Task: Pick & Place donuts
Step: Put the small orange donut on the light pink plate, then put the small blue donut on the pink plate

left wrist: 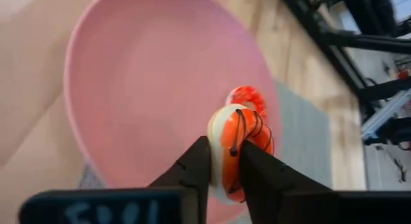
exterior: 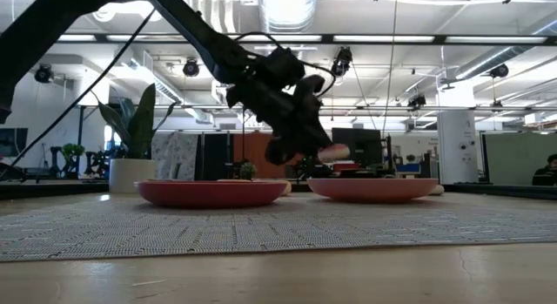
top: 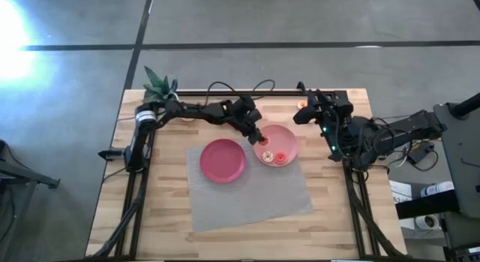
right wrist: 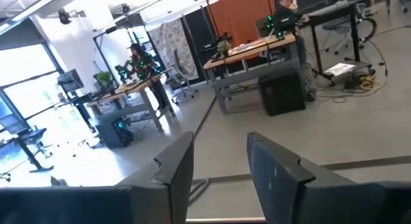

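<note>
The left gripper [top: 260,137] reaches from the table's far left corner toward the middle and hangs over the far-left rim of the light pink plate [top: 287,136]. Its two fingers [left wrist: 192,169] stand on either side of a white donut with orange, dark-striped icing [left wrist: 236,144] held on edge, and both fingers touch it, so the gripper is clamped on that donut above the plate. In the low view the donut [exterior: 333,152] sits just above the plate's rim [exterior: 374,190], not resting on it.

A small red donut [left wrist: 246,97] lies flat in the plate beyond the held one; from above it shows near the plate's front edge [top: 280,158].

The darker magenta plate [top: 223,160] sits just left of the pink one, both on the grey mat [top: 247,198] in the middle of the table.

The right gripper [right wrist: 218,163] waits over the far right corner of the table, its fingers apart with nothing between them. Another small donut [top: 301,104] lies on the wood by the far edge, near that arm.

A potted plant [top: 156,85] stands at the far left corner.
</note>
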